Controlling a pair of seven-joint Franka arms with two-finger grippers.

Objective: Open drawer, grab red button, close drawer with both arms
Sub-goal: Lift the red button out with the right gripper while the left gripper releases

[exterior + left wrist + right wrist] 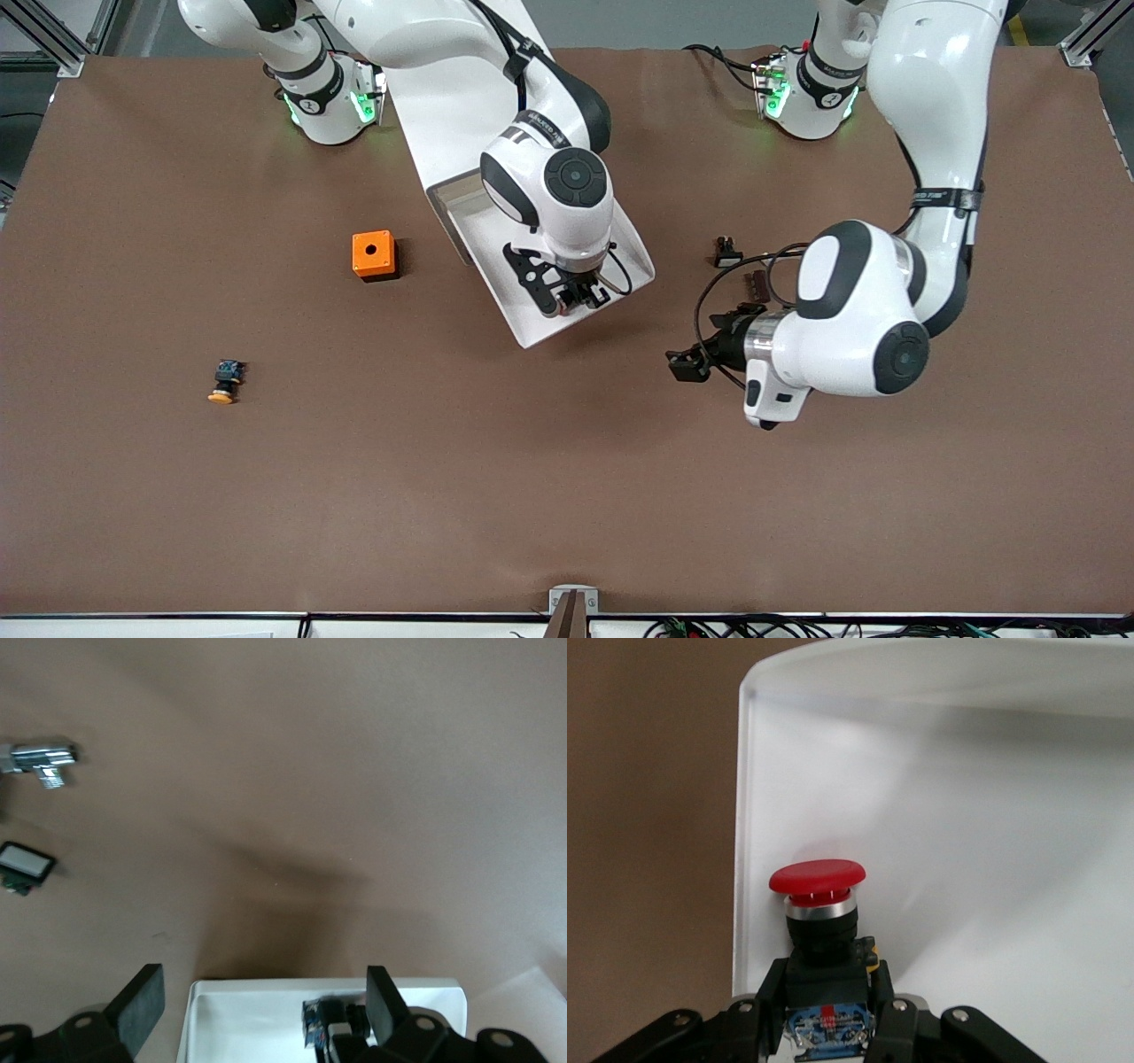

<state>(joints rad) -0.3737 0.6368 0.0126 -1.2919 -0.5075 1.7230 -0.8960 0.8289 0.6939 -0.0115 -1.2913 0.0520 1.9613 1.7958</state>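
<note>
The drawer (521, 310) is pulled out of the white cabinet (443, 115) toward the front camera. My right gripper (576, 297) is inside it, near its front lip. In the right wrist view it (828, 981) is shut on the black body of the button (818, 879), red cap pointing away from the wrist, over the drawer floor (966, 859) beside a side wall. My left gripper (687, 363) is open and empty over the table, beside the drawer's front corner. Its wrist view (262, 1001) shows the drawer (239, 1019) and the button's blue rear (314, 1023).
An orange cube with a round hole (373, 254) stands toward the right arm's end. The orange-yellow capped button (226, 381) lies nearer the front camera. Small black parts (726, 252) (757, 285) lie near the left arm. The left wrist view shows a metal part (44, 757).
</note>
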